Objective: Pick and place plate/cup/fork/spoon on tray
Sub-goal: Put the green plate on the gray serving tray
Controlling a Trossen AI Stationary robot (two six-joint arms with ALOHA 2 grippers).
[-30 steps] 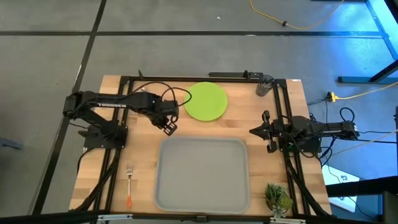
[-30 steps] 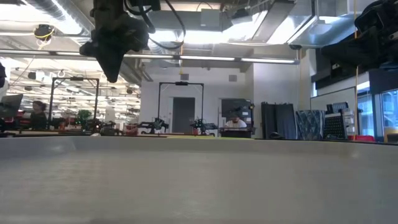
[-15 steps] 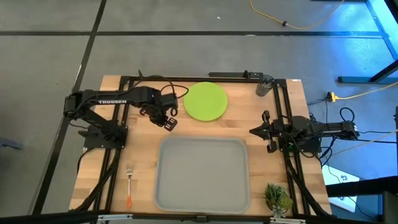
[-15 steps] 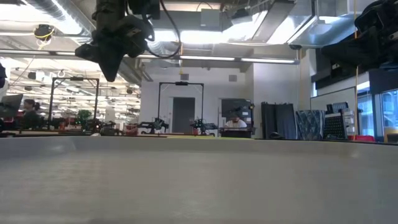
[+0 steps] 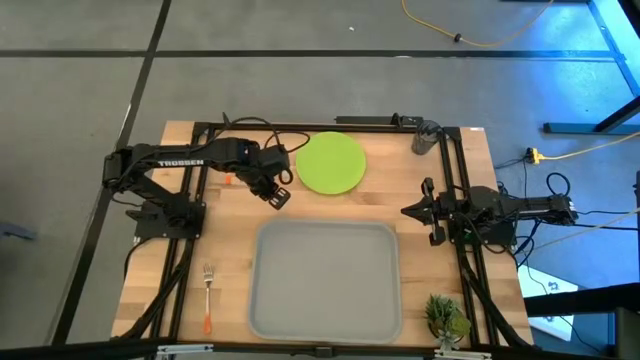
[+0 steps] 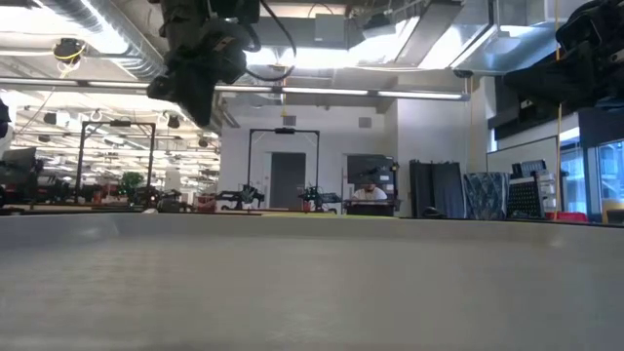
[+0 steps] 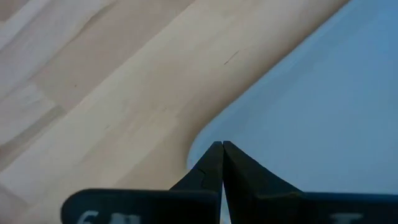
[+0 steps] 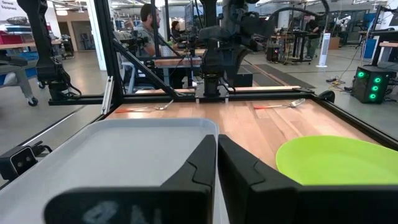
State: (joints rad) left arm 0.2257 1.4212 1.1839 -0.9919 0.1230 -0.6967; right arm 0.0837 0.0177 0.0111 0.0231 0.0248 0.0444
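Note:
The lime-green plate (image 5: 330, 162) lies flat on the wood at the far middle and also shows in the right wrist view (image 8: 336, 160). The light-grey tray (image 5: 325, 280) lies at the near middle. The dark cup (image 5: 425, 137) stands at the far right corner. The fork (image 5: 207, 295) lies near the left of the tray. The spoon's orange handle (image 5: 228, 180) peeks out beside my left arm. My left gripper (image 5: 277, 197) is shut and empty, above the wood just off the tray's far left corner (image 7: 205, 134). My right gripper (image 5: 432, 212) is shut and empty at the table's right edge.
A small potted plant (image 5: 445, 320) stands at the near right corner. A black frame (image 5: 300, 127) runs around the table. The tray's rim (image 6: 312, 234) fills the low view's foreground. People and desks show in the room beyond.
My left gripper has gone a little toward the table's far edge and turned about, staying shut and empty above the wood between the plate and the tray.

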